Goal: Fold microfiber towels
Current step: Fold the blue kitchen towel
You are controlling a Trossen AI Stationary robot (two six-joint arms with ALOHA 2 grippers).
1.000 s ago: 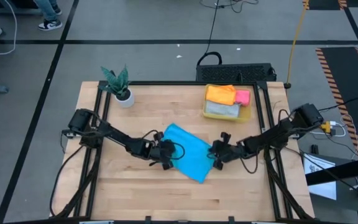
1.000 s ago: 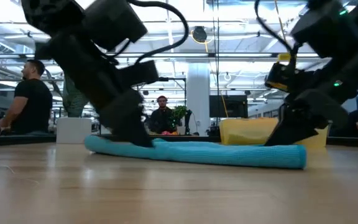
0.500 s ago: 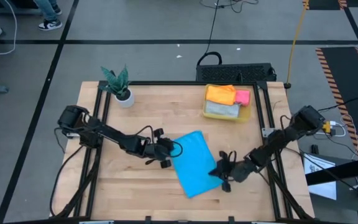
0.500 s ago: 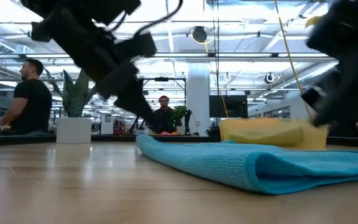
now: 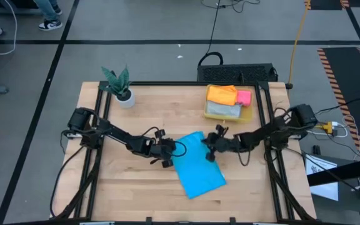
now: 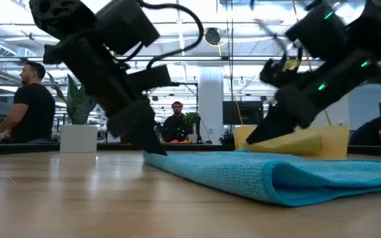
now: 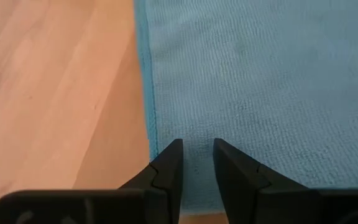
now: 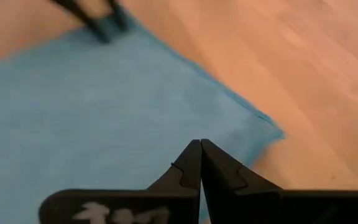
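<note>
The bright blue towel (image 5: 199,165) lies folded flat on the table's middle, long from far left to near right. My left gripper (image 5: 167,155) stands at its left corner, partly open, its fingertips on it. My right gripper (image 5: 209,149) is shut and empty, just above the towel's far right edge (image 8: 241,106); in the low view (image 6: 249,141) it is clear of the cloth. The orange (image 5: 221,94), pink (image 5: 244,97) and grey (image 5: 222,110) towels lie in the yellow bin (image 5: 250,115). I cannot make out a yellow towel. My left gripper has its two fingertips (image 7: 169,158) on the blue towel close to its left corner (image 7: 157,134), with a narrow strip of cloth between them. The fingers slant down from the table's left. The towel lies flat on the table here (image 6: 152,149).
A small potted plant (image 5: 120,87) stands at the far left. The bin stands at the far right. Bare wood lies along the near edge (image 5: 142,200). People sit in the room beyond the table (image 6: 35,99).
My right gripper drew the towel's right end toward the near right, let go of it, and went back toward the far edge over the towel's far right edge. The towel turned about its left corner, which my left gripper kept in place, and now lies flat.
</note>
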